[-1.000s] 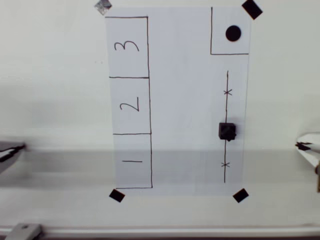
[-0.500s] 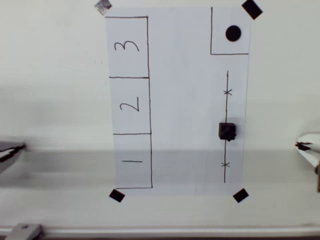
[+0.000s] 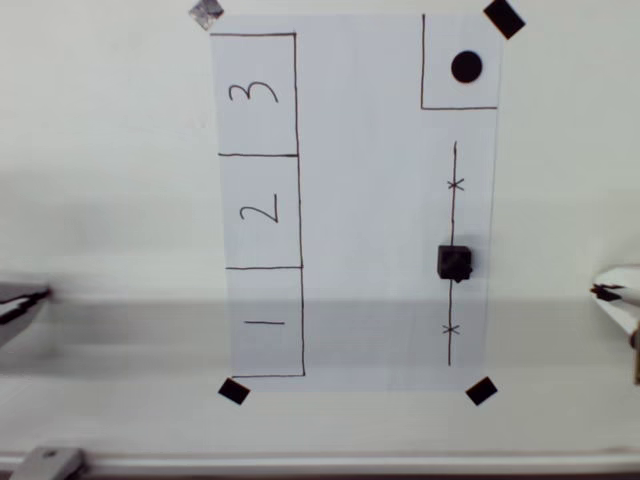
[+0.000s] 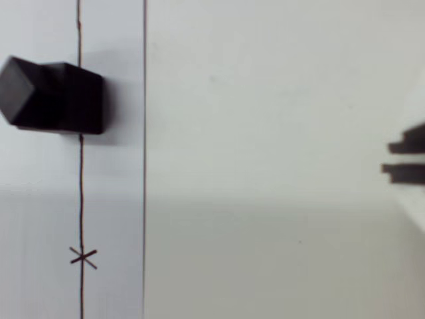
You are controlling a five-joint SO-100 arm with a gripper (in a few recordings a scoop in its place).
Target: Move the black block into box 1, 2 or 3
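The black block sits on the pen-drawn line on the right side of the white paper, between two x marks. In the wrist view the black block lies far left on that line. Boxes 1, 2 and 3 form a column on the paper's left side, and all hold nothing. My gripper pokes in at the right edge, well to the right of the block and off the paper. Its dark tips show close together at the wrist view's right edge, holding nothing.
A square outline with a solid black circle fills the paper's top right corner. Black tape squares pin three of the paper's corners, and a grey one the top left. A grey object juts in at the left edge. The table's front rim runs along the bottom.
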